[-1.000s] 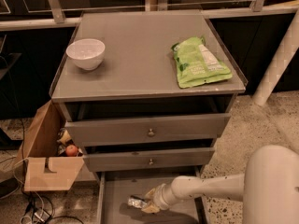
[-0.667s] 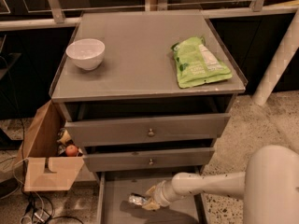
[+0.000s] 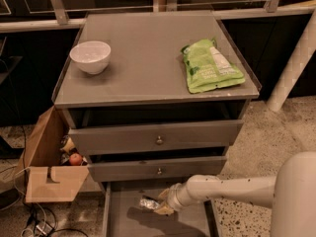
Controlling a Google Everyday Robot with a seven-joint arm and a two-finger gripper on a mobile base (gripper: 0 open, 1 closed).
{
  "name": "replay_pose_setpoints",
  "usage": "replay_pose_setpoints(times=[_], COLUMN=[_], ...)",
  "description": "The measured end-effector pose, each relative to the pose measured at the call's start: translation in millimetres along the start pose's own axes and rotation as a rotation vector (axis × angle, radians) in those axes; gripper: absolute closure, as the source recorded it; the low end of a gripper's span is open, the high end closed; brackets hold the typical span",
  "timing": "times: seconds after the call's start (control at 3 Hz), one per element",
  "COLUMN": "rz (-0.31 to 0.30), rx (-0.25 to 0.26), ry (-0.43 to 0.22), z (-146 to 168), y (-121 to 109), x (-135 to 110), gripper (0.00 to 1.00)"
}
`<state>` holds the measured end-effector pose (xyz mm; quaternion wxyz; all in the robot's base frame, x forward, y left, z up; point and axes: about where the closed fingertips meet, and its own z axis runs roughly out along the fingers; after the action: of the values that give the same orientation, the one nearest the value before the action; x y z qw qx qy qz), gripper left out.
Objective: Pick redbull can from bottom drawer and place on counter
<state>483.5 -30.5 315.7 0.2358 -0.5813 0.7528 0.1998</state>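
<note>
A white bowl (image 3: pixel 90 57) sits on the left of the counter (image 3: pixel 143 53) and a green bag (image 3: pixel 210 67) lies on the right, well apart from each other. Below, the top drawer (image 3: pixel 123 138) and middle drawer (image 3: pixel 197 168) stand partly pulled out, each with a small knob. Both overhang the rear of the bottom drawer (image 3: pixel 133 227), which is pulled out furthest.

The arm (image 3: pixel 227 189) reaches in from the right, low under the middle drawer's front. The gripper (image 3: pixel 162 204) is inside the bottom drawer, just above its floor near the back. The can (image 3: pixel 147 203) is held in the gripper's tip, just off the drawer floor.

Left of the cabinet an open cardboard box (image 3: pixel 49 184) holds a red fruit (image 3: pixel 75 159) and other bits. Cables (image 3: pixel 34 223) trail on the speckled floor (image 3: pixel 276 132) in front of it. A white post (image 3: pixel 296 58) leans at the right.

The gripper has hold of the can, closed on it. The can's markings are not legible. The drawer's front edge and the robot's body (image 3: pixel 296 201) are cut off by the frame.
</note>
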Motion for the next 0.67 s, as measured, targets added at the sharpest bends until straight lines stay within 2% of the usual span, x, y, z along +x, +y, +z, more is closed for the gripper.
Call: replay_pose_setpoints(times=[0.33, 0.67], rz=[-0.047, -0.047], rx=[0.006, 0.006], ry=[-0.004, -0.004], z=[-30.8, -30.9], y=[5.9, 5.7], x=[-24.6, -24.8], gripper=[1.00, 1.00])
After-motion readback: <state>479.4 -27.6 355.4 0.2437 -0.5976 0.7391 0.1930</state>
